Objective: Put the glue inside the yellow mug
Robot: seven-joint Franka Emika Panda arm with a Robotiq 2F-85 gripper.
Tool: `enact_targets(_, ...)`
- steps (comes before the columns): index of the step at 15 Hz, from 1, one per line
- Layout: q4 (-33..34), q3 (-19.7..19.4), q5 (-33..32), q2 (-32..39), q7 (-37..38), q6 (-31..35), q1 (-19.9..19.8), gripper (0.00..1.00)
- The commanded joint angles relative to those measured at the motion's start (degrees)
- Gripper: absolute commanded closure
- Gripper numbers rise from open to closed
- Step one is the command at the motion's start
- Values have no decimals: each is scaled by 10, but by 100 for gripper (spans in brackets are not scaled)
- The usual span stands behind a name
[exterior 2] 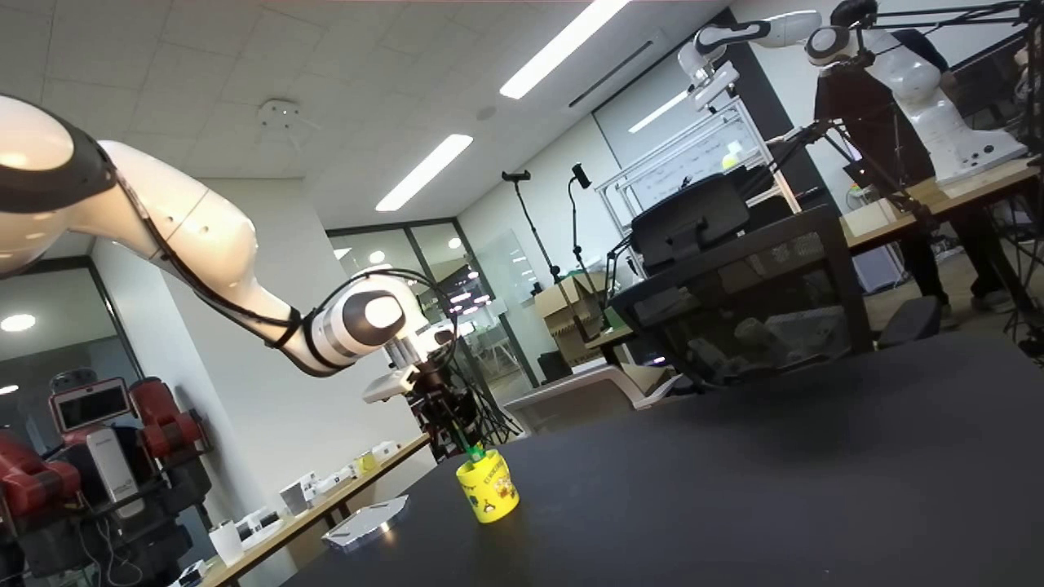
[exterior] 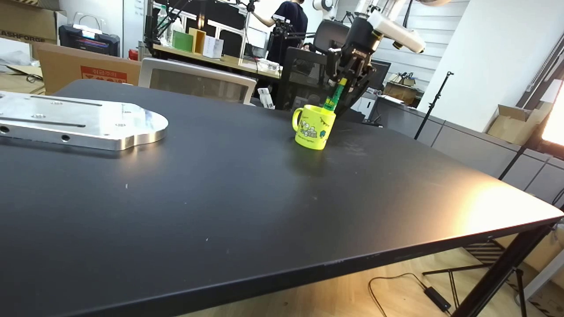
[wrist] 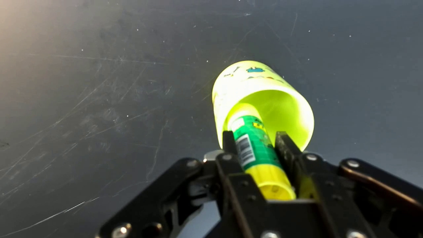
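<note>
Glue (wrist: 261, 150) clamped in your gripper (wrist: 254, 134), long axis tilted, running down into yellow mug (exterior: 313, 127); lower end inside mouth, close to wall. Likely next: descend along axis, then release.

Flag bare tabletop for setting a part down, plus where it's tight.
In an exterior view, the table is bare between the metal plate and the yellow mug, and from the mug to the near edge. Crowded: the mug's mouth, where the glue stick's lower end sits, with the jaws flanking the stick.
</note>
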Motion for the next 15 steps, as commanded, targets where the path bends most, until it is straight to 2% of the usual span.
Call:
enact_targets(1, 24, 2, 9, 26, -12, 3, -11, 91)
enact_targets(4, 24, 1, 8, 33, -18, 13, -14, 91)
enact_targets(5, 23, 3, 8, 34, -22, 17, -16, 41)
enact_targets(7, 20, 4, 10, 30, -25, 22, -17, 35)
enact_targets(12, -4, 10, 23, -3, -34, 33, -20, 2)
enact_targets(14, -23, 2, 17, -26, -27, 34, -15, 0)
enact_targets(15, 8, 3, 15, 9, -30, 33, -14, 0)
